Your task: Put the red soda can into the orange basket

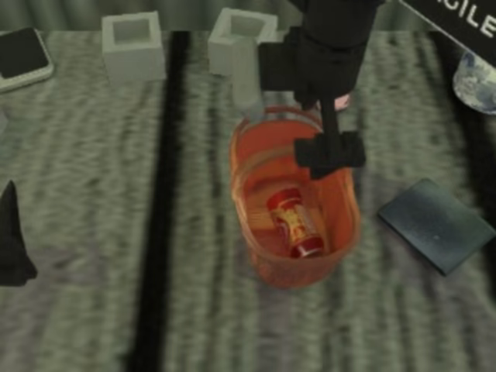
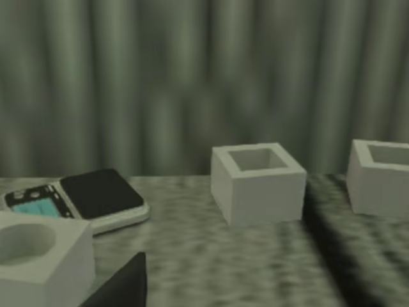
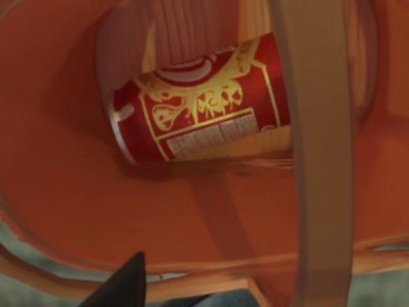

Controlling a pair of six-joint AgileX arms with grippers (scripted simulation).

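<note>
Right pincer empty, jaw gap unclear, above orange basket; red soda can inside; lift straight, clearing handle.

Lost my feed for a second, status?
Right claw over the orange basket, holding nothing. Red soda can lying on its side inside the basket. Left arm parked at table's left edge. Basket's handle in the way.

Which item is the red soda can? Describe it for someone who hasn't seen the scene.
Find the orange basket, the biggest thing on the table, near the middle under the right gripper. The red soda can lies on its side on the basket's floor. It is the only red cylinder, with a cream-and-gold label.
</note>
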